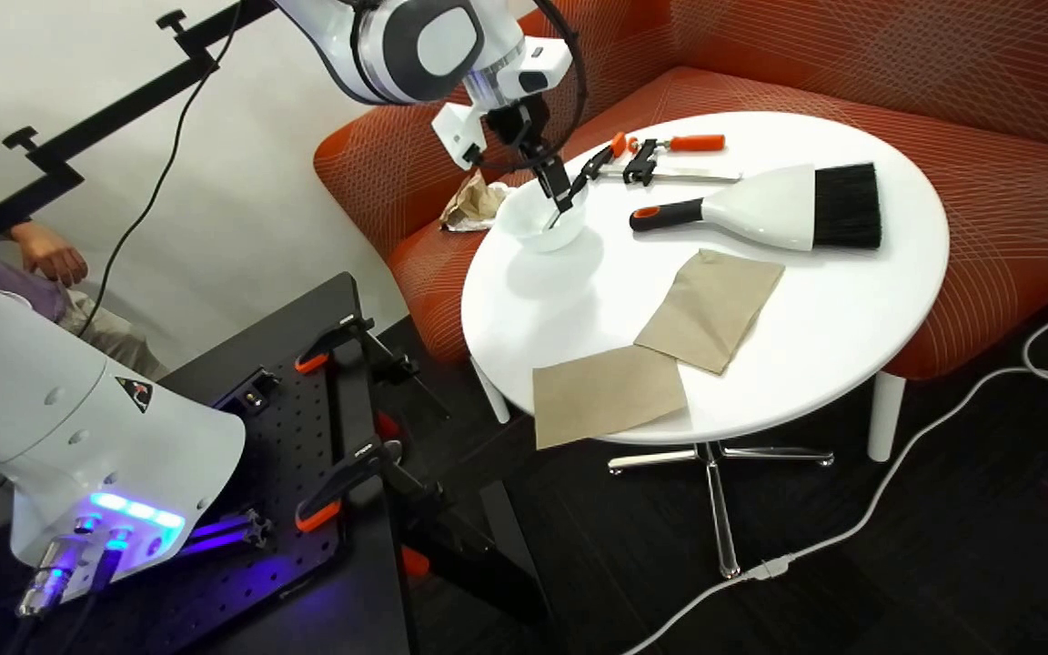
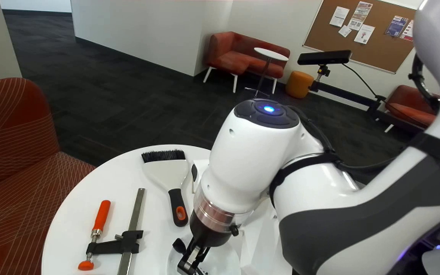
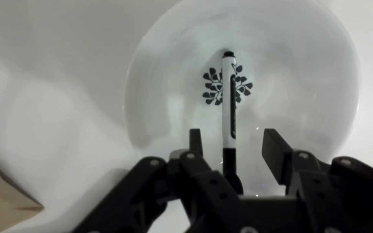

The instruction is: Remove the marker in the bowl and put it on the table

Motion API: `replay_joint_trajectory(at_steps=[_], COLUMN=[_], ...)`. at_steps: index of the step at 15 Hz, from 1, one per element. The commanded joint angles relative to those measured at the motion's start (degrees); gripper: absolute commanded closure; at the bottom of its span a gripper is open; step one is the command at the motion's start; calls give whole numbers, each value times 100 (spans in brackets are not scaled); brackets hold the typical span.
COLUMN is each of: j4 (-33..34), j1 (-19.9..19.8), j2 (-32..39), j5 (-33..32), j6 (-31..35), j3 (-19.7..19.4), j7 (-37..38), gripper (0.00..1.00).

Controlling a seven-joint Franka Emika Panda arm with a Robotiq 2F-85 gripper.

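Inside the bowl rests the marker, my claw parted to either side of it. Just beside the bowl I see a clamp; farther along the desk, a brush and two tan sheets.

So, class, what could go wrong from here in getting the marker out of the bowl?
The gripper is open, its fingers flanking the marker in the wrist view; closing might roll it.
The fingers are over or inside the bowl, so they could knock it aside.
The clamp lies near the bowl, so a sideways exit might bump it.
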Motion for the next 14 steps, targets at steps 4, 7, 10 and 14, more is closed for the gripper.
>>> replay_joint_trajectory(at_steps=[4,7,10,14], j4=[293,278,-27,-524], j1=[233,285,421,934], j2=[309,303,-44,-694], j5=[157,163,160,-13], j6=[-99,-81,-108,-88], j3=[-221,-239,-294,-696], j7=[-65,-59,39,315], gripper=[74,95,99,97])
